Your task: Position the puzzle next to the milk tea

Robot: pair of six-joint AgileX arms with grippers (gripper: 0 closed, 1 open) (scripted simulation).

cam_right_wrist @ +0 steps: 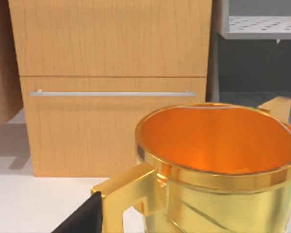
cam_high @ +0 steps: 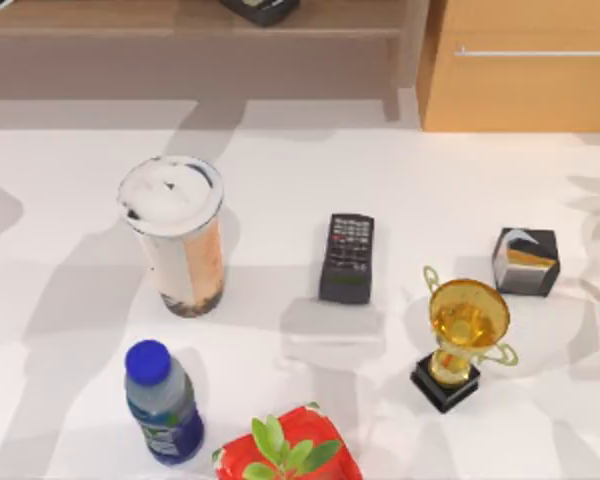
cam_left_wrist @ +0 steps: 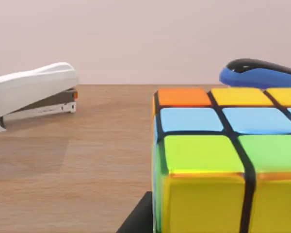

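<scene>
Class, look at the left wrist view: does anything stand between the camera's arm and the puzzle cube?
Nothing visible does. The puzzle cube sits close up on a wooden surface; the white stapler lies off to one side and a blue object lies behind the cube.

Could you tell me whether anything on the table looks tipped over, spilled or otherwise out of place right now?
Nothing looks spilled or damaged. The milk tea, blue-capped bottle and trophy stand upright on the white table. The odd part: the puzzle rests on a wooden surface beside a stapler.
</scene>
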